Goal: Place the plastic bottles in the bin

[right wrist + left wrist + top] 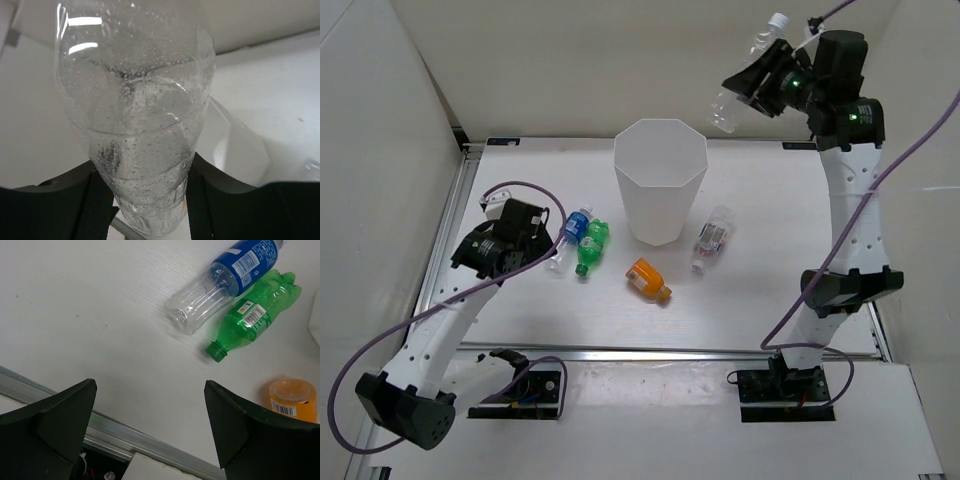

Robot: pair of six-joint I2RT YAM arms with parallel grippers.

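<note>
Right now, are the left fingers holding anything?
No, the left fingers are spread wide over bare table, and the blue-label bottle and green bottle lie untouched beyond them.

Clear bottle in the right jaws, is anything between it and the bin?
Nothing visible does. The bottle is held in the air just right of the bin, whose mouth is open and uncovered.

Robot lab bench, white table (pixel 570 320), white enclosure walls (pixel 380 120), aluminium rails (pixel 650 353)
</note>
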